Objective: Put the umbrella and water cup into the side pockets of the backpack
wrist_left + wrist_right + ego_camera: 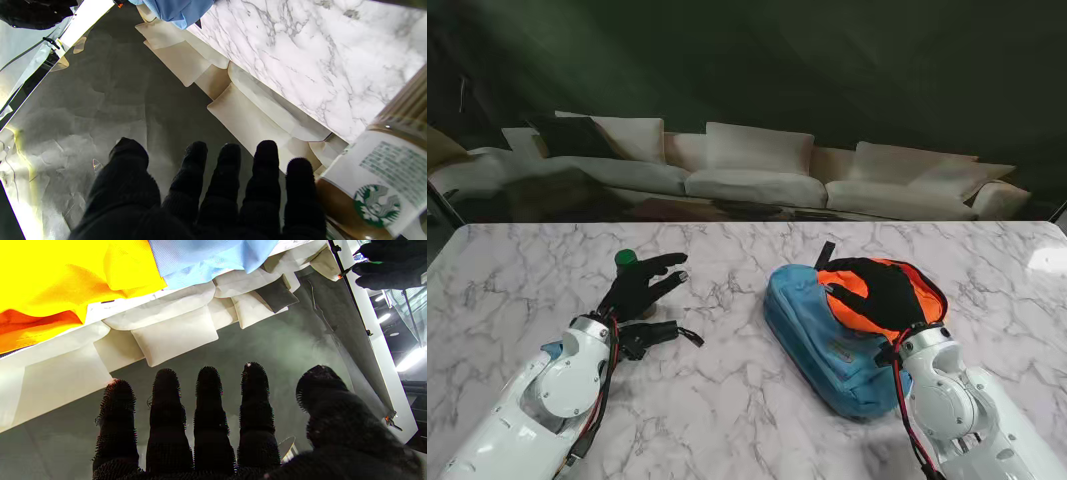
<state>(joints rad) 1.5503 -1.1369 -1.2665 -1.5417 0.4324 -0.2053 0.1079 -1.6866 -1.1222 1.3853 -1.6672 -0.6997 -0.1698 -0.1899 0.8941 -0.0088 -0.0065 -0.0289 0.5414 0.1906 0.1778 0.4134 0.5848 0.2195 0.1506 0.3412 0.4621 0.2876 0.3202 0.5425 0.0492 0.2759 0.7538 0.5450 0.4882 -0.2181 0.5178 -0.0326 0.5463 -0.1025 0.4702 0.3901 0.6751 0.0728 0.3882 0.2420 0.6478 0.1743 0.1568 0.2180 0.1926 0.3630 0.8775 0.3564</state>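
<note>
A: Start on the left. Where is the cup from the left hand?

B: Just past the fingers, on the side farther from me. Its green lid and a bit of its lower part show in the stand view. The wrist view shows a labelled bottle right beside the little finger, standing upright as far as I can tell. So its long axis runs up from the table.

A: And the fingers?

B: Spread and straight, holding nothing. Whether the little finger touches the bottle I cannot tell.

A: The umbrella?

B: A dark thing lies under the left wrist, a strap trailing right. It may be the umbrella; too hidden to say.

A: Now the right.

B: The backpack lies flat, blue with an orange part, its long axis running from far-left to near-right. The right hand hovers above it, fingers apart and straight, gripping nothing.

A: So which hand takes the cup?

B: The left, I judge. It is far nearer, and the pack lies well to its right.
</note>
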